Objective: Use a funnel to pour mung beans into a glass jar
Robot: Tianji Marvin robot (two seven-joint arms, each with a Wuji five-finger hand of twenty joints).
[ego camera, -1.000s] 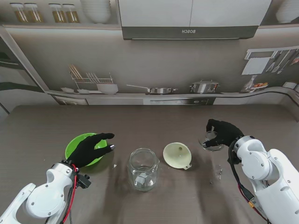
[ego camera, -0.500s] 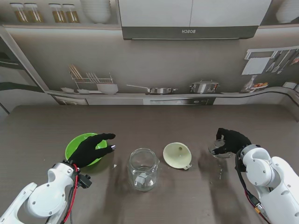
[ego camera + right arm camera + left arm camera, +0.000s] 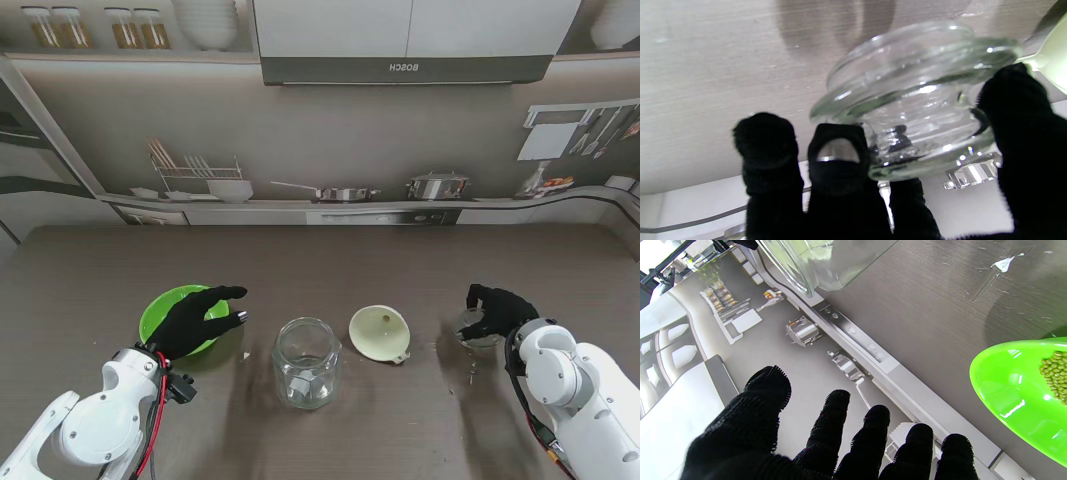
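An open glass jar (image 3: 305, 362) stands at the table's middle, its rim also showing in the left wrist view (image 3: 820, 263). The cream funnel (image 3: 380, 333) lies on its side just right of it. A green bowl (image 3: 160, 312) on the left holds mung beans (image 3: 1055, 373). My left hand (image 3: 192, 320) hovers over the bowl's right rim, its fingers (image 3: 836, 420) spread and holding nothing. On the right, my right hand (image 3: 497, 308) is shut on the glass jar lid (image 3: 474, 330), which it holds low over the table (image 3: 907, 110). I cannot tell whether the lid touches the table.
Small scraps lie on the table near the right hand (image 3: 470, 372) and a white fleck (image 3: 246, 355) sits beside the bowl. The funnel's rim (image 3: 1053, 60) lies close to the lid. A printed kitchen backdrop stands behind the table's far edge.
My right hand has carried the glass lid to the right and nearer to me, lower over the table. The left hand, bowl, jar and funnel have not moved.
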